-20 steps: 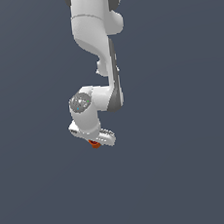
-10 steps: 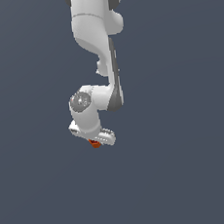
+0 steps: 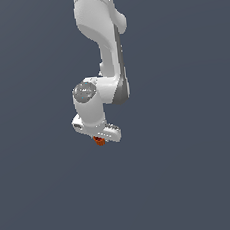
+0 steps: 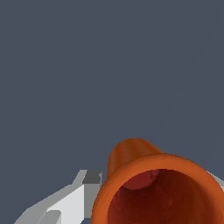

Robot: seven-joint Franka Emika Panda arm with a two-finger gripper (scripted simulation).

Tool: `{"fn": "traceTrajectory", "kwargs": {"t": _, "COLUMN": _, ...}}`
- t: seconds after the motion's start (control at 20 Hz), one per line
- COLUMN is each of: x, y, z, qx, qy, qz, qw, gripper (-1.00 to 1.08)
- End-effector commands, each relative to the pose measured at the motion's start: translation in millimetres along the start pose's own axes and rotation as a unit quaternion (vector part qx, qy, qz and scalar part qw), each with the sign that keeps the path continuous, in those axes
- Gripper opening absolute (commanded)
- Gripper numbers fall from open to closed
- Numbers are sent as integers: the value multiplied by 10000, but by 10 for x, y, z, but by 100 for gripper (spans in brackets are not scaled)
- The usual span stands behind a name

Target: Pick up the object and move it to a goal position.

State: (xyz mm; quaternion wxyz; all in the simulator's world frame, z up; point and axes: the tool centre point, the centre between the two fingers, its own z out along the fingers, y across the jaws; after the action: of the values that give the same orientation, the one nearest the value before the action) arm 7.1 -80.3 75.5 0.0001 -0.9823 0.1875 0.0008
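Note:
The tiny orange-red cup (image 3: 98, 141) hangs just under the white gripper (image 3: 99, 138) in the exterior view, mostly hidden by the hand. In the wrist view the cup (image 4: 131, 154) fills the lower part of the picture, its wide rim towards the camera and its narrow base pointing away. One white finger (image 4: 70, 203) lies against the cup's side, and a sliver of the other finger (image 4: 217, 178) shows on the opposite side. The gripper (image 4: 148, 197) is shut on the cup and holds it in the air.
Only a plain dark grey-blue ground surrounds the arm (image 3: 105, 47) in both views. No other objects, containers or edges show.
The arm has risen a little and shifted slightly towards the exterior view's right, carrying the cup with it. The grip looks the same.

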Motion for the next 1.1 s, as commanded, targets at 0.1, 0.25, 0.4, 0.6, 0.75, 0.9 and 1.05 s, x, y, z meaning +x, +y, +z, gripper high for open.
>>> {"fn": "traceTrajectory", "kwargs": {"t": 0.1, "x": -155, "y": -68, "z": -305, "qx": 4, "qy": 9, "qz": -1, "qw": 10000, "gripper": -100}}
{"fn": "traceTrajectory", "kwargs": {"t": 0.25, "x": -288, "y": -122, "z": -555, "qx": 4, "qy": 9, "qz": -1, "qw": 10000, "gripper": -100}}
{"fn": "traceTrajectory", "kwargs": {"t": 0.4, "x": -425, "y": -179, "z": -818, "qx": 4, "qy": 9, "qz": -1, "qw": 10000, "gripper": -100}}
{"fn": "traceTrajectory", "kwargs": {"t": 0.6, "x": -611, "y": -257, "z": -1180, "qx": 0, "qy": 9, "qz": -1, "qw": 10000, "gripper": -100}}
{"fn": "traceTrajectory", "kwargs": {"t": 0.75, "x": -755, "y": -319, "z": -1466, "qx": -3, "qy": 11, "qz": 0, "qw": 10000, "gripper": -100}}
{"fn": "traceTrajectory", "kwargs": {"t": 0.9, "x": -890, "y": -378, "z": -1739, "qx": -3, "qy": 11, "qz": 0, "qw": 10000, "gripper": -100}}
{"fn": "traceTrajectory", "kwargs": {"t": 1.05, "x": -1007, "y": -432, "z": -1981, "qx": -6, "qy": 12, "qz": 0, "qw": 10000, "gripper": -100}}
